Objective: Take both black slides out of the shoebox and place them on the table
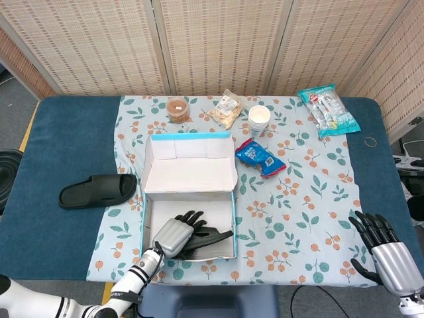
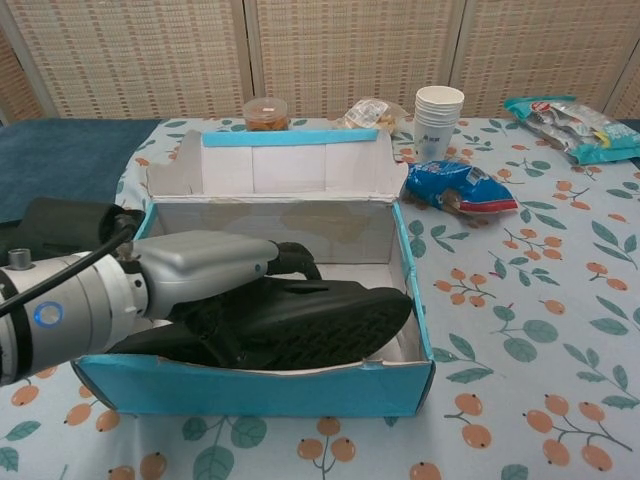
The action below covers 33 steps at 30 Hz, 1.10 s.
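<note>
On table (image 1: 66, 132), shoebox (image 2: 250, 390) holds slide (image 2: 320, 320) gripped by left hand (image 2: 210, 270).

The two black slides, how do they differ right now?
The slide on the table lies flat on the blue cloth, untouched; the slide in the shoebox sits inside the shoebox, tilted on its side showing its sole, with the left hand on it. Both are black and look alike.
</note>
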{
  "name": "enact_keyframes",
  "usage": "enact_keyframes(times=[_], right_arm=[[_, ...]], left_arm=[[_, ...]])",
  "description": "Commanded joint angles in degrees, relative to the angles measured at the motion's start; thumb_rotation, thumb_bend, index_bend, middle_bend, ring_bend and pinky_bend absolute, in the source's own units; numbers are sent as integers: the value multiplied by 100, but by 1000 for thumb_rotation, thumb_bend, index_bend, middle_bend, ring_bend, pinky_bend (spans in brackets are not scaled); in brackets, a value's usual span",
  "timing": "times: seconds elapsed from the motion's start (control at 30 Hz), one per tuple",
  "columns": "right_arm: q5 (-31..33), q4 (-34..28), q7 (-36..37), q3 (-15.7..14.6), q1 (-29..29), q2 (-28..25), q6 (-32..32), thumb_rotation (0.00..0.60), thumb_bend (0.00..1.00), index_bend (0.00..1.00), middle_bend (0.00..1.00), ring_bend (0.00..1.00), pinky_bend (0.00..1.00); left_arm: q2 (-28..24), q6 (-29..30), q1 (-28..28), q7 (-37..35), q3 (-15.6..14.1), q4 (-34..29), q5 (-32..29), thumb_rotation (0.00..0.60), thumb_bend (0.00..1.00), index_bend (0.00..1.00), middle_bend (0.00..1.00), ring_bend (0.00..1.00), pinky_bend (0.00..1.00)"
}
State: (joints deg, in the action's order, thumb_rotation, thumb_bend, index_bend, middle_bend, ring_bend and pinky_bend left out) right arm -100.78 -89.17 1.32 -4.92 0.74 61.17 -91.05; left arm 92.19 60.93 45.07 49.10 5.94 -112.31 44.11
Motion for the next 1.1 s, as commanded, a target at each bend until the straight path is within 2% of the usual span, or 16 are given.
enact_keyframes(times=[0.03,0.17,0.27,0.33,0.47,0.6,0.8,0.97,1.1], right_arm=[[-2,-3,-2,-1,3,-1,-5,600,159,0,0,0,0],[18,-4,12,16,15,-3,-37,600,158,0,0,0,0],[27,-2,7,15,13,-2,-22,600,158,0,0,0,0],[30,-5,3,13,9,-4,-8,600,159,0,0,0,0],[44,-11,10,17,8,-12,-1,600,158,0,0,0,0],[29,-16,-10,2,-1,-13,31,600,158,0,0,0,0],[24,-23,11,4,17,-25,-15,600,158,0,0,0,0],[19,-20,17,3,21,-30,-25,600,158,0,0,0,0],[28,-20,-5,3,9,-21,12,600,159,0,0,0,0]], left_arm=[[41,189,87,89,-59,23,-53,600,402,457,300,239,325],[60,316,131,94,-99,16,-103,600,497,638,512,355,411],[28,291,185,68,-137,-3,-66,600,555,684,555,365,454],[23,339,183,29,-170,2,71,600,574,691,557,366,457],[112,619,67,-128,-396,181,1055,600,586,688,549,360,452],[226,729,-135,-833,-561,467,1993,600,585,667,523,331,431],[313,1031,-416,-2077,-503,987,3039,600,578,625,472,278,405],[321,1250,-508,-2431,-523,1230,3552,600,571,604,452,252,378],[210,2147,-703,-2922,-381,1642,4594,600,565,594,438,238,362]])
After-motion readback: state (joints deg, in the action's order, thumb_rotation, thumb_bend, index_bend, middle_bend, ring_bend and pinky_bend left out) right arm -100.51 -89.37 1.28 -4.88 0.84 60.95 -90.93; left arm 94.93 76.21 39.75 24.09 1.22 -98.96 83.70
